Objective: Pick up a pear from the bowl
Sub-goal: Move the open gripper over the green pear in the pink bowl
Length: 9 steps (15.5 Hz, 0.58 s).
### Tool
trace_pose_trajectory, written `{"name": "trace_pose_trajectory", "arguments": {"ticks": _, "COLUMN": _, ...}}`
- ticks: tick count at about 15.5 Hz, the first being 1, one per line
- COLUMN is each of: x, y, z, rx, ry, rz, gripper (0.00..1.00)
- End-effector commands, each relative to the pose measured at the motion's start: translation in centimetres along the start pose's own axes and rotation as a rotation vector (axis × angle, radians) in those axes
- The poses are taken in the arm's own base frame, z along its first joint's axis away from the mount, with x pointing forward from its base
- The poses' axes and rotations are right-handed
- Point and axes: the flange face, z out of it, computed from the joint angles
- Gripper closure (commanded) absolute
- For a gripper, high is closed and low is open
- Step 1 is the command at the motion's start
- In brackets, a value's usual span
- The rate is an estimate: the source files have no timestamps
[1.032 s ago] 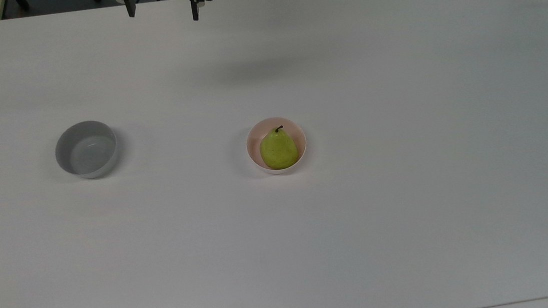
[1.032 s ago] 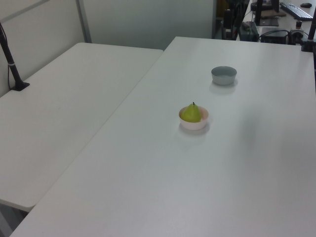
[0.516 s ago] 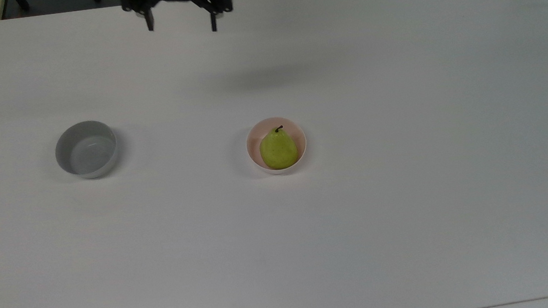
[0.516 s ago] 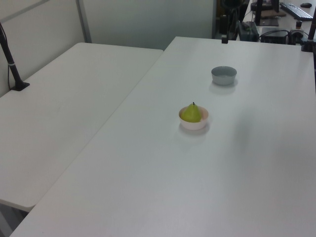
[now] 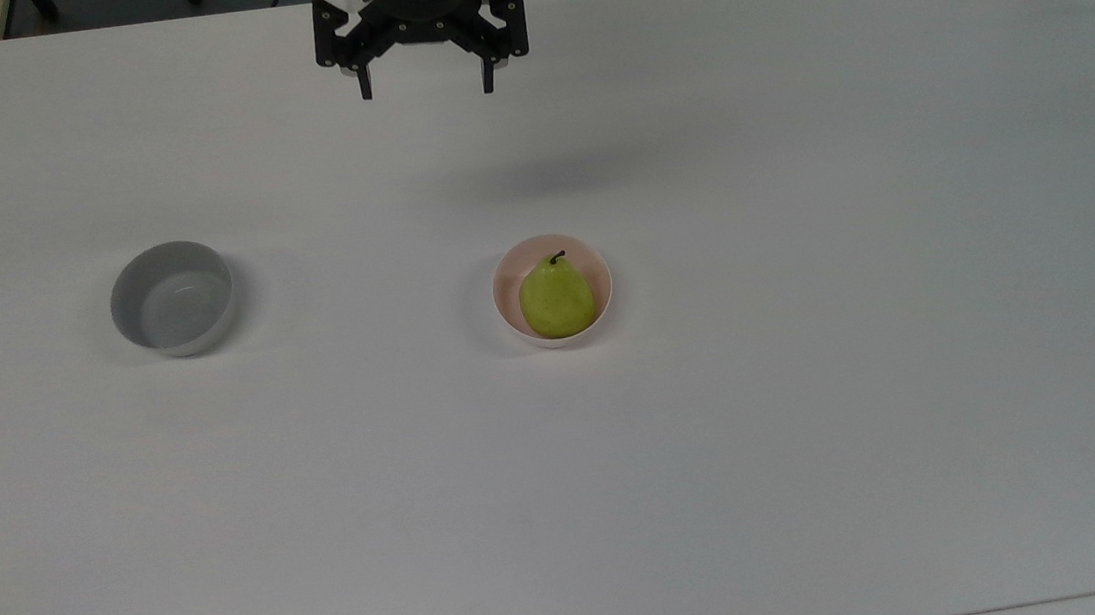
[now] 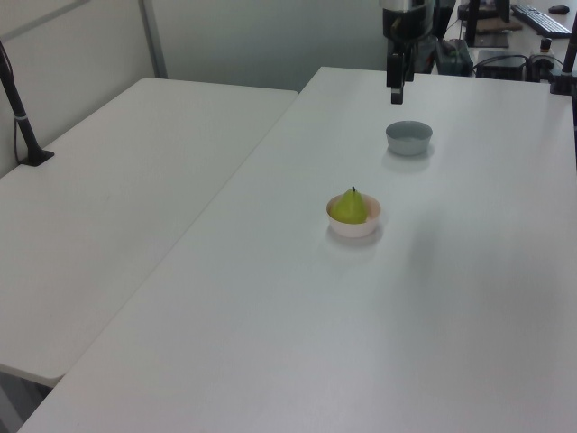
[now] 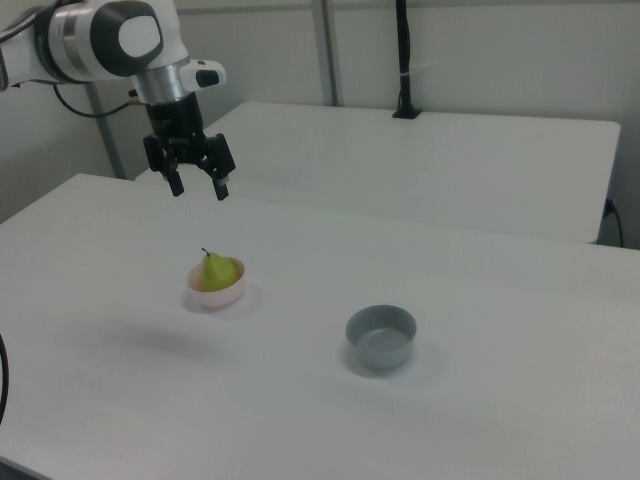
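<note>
A yellow-green pear point(image 5: 557, 298) point(image 6: 350, 207) point(image 7: 217, 270) with a short dark stem stands in the pale pink bowl point(image 5: 510, 309) point(image 6: 356, 227) point(image 7: 215, 297) near the middle of the white table. My gripper point(image 5: 426, 88) point(image 6: 395, 94) point(image 7: 198, 188) hangs open, fingers spread wide and pointing down, well above the table. In the top view it is up and to the left of the bowl, near the table's far edge. Nothing is between its fingers.
A grey bowl point(image 5: 172, 298) point(image 6: 408, 137) point(image 7: 381, 336) with nothing in it sits apart from the pink one, at the top view's left. A second white table point(image 6: 117, 198) adjoins this one, with a black post point(image 7: 402, 60) clamped to it.
The gripper has moved into view from the table's far edge toward the pink bowl, rightward and downward in the top view. Its fingers stay spread. Pear and bowls have not moved.
</note>
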Motion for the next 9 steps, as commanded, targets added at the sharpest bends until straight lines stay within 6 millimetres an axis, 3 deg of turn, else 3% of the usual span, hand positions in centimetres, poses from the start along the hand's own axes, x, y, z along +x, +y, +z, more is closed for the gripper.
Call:
{"name": "trace_pose_trajectory", "arguments": {"ticks": 1, "x": 1.4, "y": -1.6, "z": 2.3, "rx": 0.024, "ry": 0.025, "rz": -0.023, "gripper": 0.0}}
{"name": "trace_pose_trajectory", "arguments": {"ticks": 6, "x": 2.9, "y": -3.0, "z": 6.0, "rx": 0.021, "ry": 0.028, "rz": -0.043, "gripper": 0.0}}
{"name": "trace_pose_trajectory", "arguments": {"ticks": 9, "x": 3.4, "y": -4.9, "z": 7.6, "rx": 0.015, "ry": 0.02, "rz": -0.07, "gripper": 0.0}}
